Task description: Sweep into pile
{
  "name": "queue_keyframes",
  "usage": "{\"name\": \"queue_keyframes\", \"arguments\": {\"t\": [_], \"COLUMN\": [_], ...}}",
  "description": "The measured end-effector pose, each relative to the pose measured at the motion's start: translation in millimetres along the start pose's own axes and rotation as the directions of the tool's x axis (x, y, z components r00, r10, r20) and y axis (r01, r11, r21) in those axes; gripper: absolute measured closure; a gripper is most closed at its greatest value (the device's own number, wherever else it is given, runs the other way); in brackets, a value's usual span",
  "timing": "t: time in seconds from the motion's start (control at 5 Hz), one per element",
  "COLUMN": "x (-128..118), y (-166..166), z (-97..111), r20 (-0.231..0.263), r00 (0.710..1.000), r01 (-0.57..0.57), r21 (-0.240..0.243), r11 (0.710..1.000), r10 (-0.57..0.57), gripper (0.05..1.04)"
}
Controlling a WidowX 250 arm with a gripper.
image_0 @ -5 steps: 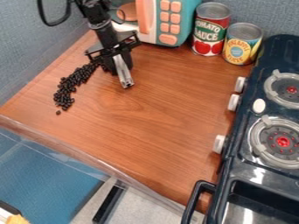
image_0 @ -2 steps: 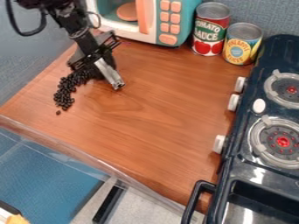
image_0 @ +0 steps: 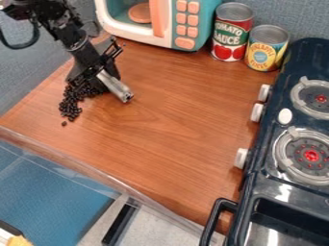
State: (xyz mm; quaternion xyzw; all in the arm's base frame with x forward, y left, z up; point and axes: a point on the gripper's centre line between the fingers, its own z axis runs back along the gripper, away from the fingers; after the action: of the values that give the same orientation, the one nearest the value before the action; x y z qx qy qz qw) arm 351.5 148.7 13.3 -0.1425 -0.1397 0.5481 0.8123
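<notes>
In the camera view, the black gripper (image_0: 95, 79) is hanging at the upper left of the wooden counter (image_0: 160, 129), a silvery bar (image_0: 116, 87) jutting beside it; its opening I cannot tell. Small black beans (image_0: 69, 106) are lying clustered at its lower left.

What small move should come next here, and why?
Probably a short, low push by the hand toward the lower left: it is at the upper end of the black beans, which trail down toward a lone bean lying apart.
</notes>
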Motion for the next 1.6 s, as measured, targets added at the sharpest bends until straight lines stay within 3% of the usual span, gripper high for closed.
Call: {"name": "queue_keyframes", "arguments": {"t": [0.4, 1.0, 1.2, 1.6], "x": [-3, 12, 19, 34], "y": [3, -71, -72, -71], "z": [3, 42, 20, -13], "r20": [-0.001, 0.05, 0.038, 0.073], "r00": [0.999, 0.998, 0.997, 0.99], "r01": [-0.033, -0.027, -0.064, -0.113], "r21": [-0.021, -0.17, -0.132, -0.067], "r11": [0.999, 0.985, 0.989, 0.991], "r10": [0.033, 0.036, 0.07, 0.118], "gripper": [0.693, 0.693, 0.693, 0.693]}}
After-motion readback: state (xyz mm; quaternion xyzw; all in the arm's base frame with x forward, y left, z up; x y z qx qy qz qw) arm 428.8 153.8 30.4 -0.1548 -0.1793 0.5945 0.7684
